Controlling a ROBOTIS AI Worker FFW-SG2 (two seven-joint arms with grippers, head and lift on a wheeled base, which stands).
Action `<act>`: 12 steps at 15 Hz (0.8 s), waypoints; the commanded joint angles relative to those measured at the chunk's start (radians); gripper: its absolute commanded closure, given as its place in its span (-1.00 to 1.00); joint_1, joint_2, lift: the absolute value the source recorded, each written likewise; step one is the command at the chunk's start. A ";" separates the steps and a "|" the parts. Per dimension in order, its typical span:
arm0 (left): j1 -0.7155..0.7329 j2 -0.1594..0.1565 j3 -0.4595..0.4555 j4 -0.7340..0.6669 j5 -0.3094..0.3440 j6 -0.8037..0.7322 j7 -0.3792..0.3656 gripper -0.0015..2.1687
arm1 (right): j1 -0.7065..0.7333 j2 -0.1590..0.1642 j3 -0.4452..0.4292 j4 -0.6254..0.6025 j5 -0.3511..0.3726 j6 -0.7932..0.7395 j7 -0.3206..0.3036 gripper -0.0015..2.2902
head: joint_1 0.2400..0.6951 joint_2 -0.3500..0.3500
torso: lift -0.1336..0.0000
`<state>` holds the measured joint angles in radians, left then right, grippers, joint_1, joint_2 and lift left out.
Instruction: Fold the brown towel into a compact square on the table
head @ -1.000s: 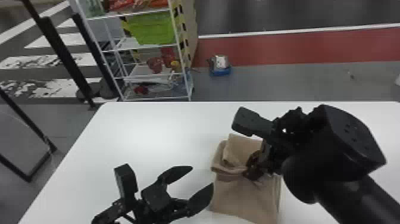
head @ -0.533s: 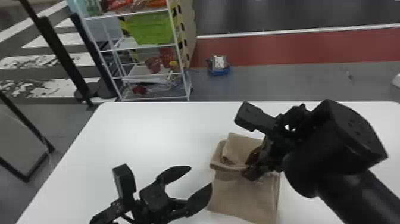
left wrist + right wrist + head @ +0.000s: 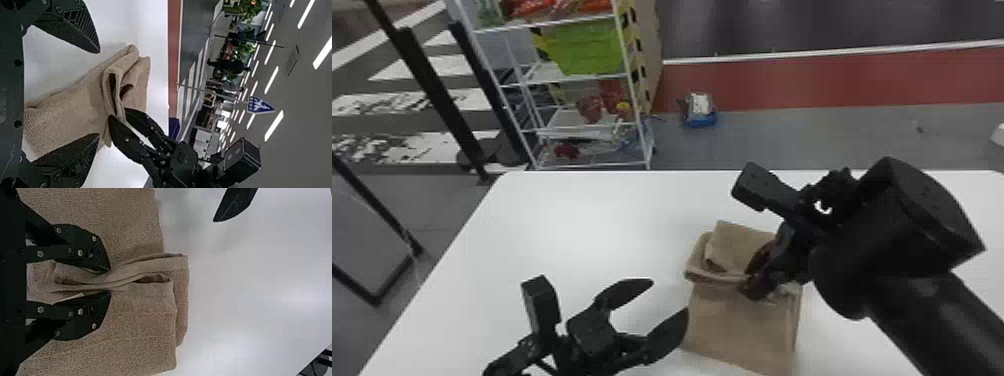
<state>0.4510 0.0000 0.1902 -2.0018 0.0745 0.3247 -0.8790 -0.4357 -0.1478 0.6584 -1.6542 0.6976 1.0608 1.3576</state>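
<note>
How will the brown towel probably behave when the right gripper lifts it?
The brown towel is probably floppy, as its layers bend into soft loops. Its rough, textured weave suggests it should not slip easily. The right gripper pinches only a raised fold, so the rest may sag.

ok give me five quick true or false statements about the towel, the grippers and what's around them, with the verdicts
1. The right gripper has a fold of the brown towel between its fingers. True.
2. The left gripper is shut on the towel. False: its fingers stand apart and it holds nothing.
3. The table under the towel is white. True.
4. The towel lies in a single flat layer. False: it has folded layers, with raised folds near the right gripper.
5. The green bin is on the shelf rack beyond the table. True.
</note>
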 commanded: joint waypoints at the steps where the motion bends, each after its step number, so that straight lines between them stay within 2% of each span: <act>1: 0.000 -0.003 0.000 0.000 0.001 0.000 0.000 -0.87 | 0.002 0.001 0.004 0.001 0.000 0.003 0.009 -0.33 | 1.00 0.54 | -0.85; 12: 0.002 -0.003 0.000 -0.002 0.001 0.003 -0.005 -0.87 | -0.009 0.022 -0.037 0.033 -0.027 0.040 0.009 -0.33 | 1.00 0.54 | -0.85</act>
<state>0.4525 0.0000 0.1906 -2.0034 0.0751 0.3276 -0.8828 -0.4431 -0.1267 0.6252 -1.6216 0.6738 1.0990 1.3576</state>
